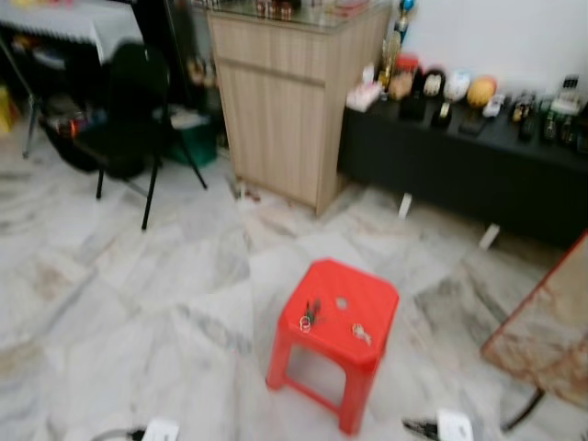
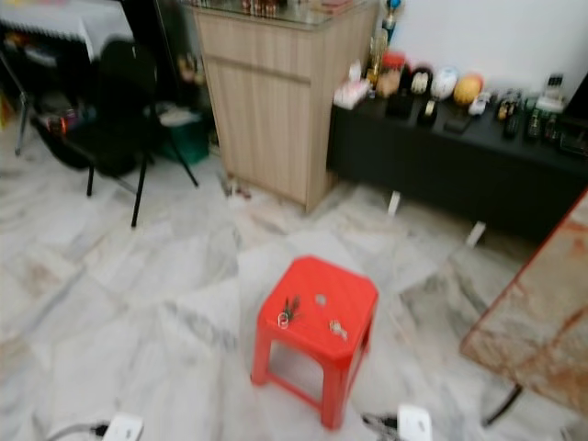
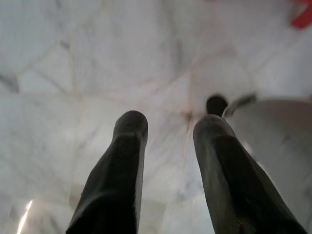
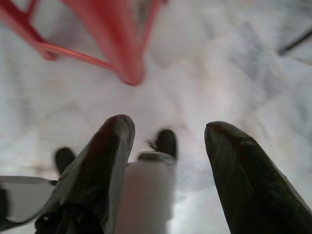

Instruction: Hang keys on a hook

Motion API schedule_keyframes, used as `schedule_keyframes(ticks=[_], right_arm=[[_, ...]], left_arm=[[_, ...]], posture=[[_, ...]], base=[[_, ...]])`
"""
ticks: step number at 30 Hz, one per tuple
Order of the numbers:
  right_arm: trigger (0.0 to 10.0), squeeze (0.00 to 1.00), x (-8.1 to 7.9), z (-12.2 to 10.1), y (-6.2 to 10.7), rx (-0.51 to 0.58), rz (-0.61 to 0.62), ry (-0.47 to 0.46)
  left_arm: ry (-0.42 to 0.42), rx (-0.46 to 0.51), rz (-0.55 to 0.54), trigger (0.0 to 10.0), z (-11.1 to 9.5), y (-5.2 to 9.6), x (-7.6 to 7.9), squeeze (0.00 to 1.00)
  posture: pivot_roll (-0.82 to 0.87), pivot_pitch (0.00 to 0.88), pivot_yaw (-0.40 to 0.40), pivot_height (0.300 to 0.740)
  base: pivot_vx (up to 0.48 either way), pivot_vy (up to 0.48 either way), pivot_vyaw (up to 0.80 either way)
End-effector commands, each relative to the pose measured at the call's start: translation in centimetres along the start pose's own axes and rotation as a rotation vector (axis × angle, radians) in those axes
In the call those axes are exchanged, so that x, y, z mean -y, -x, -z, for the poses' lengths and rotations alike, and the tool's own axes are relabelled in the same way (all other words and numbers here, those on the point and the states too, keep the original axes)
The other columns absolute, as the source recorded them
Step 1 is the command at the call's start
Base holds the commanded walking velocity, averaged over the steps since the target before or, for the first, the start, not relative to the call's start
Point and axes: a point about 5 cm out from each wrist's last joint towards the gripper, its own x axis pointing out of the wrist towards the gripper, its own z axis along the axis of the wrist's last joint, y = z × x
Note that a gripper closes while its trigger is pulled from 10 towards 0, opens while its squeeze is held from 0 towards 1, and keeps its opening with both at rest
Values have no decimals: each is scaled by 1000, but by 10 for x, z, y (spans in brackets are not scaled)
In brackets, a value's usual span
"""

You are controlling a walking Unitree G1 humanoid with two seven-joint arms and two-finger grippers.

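A red plastic stool (image 1: 367, 299) stands on the marble floor just ahead of me. Two key bunches lie on its seat: a dark bunch with a ring (image 1: 309, 317) near the front left, and a smaller pale bunch (image 1: 360, 333) to its right. My left gripper (image 3: 170, 124) hangs low over bare floor, open and holding nothing. My right gripper (image 4: 168, 129) is also open and holding nothing, down beside a leg of the red stool (image 4: 122, 53). Both arms sit at the bottom edge of the eye views, below the stool.
A tall wooden cabinet (image 1: 285, 101) stands behind the stool. A low black bench (image 1: 459, 165) with several small items runs along the right wall. A black chair (image 1: 129, 110) is at the back left, and a marbled tabletop (image 1: 551, 331) juts in at the right.
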Motion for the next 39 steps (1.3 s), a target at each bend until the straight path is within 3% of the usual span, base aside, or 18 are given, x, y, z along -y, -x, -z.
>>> schedule_keyframes(ticks=[1,8,18,30,35,39], right_arm=[[10000,0,6,1,1,5,15,-1],[10000,0,6,0,1,13,13,-11],[10000,0,5,-2,0,24,11,-25],[10000,0,6,-2,1,27,12,-14],[10000,0,6,-3,1,40,11,-21],[10000,0,6,-4,1,42,11,-17]], left_arm=[[4,-12,8,10000,3,0,2,0],[4,-7,23,10000,3,-2,16,0],[8,-4,20,10000,2,-1,11,0],[6,14,32,10000,-6,-5,21,0],[4,9,24,10000,-5,-4,14,0],[-5,17,26,10000,-9,-5,18,0]], posture=[[27,0,4,740],[28,0,4,740],[28,0,4,740],[30,0,4,740],[32,0,4,740],[33,0,3,740]], base=[[0,315,0],[0,312,0],[0,300,-490],[0,283,-782],[0,220,0],[0,0,0]])
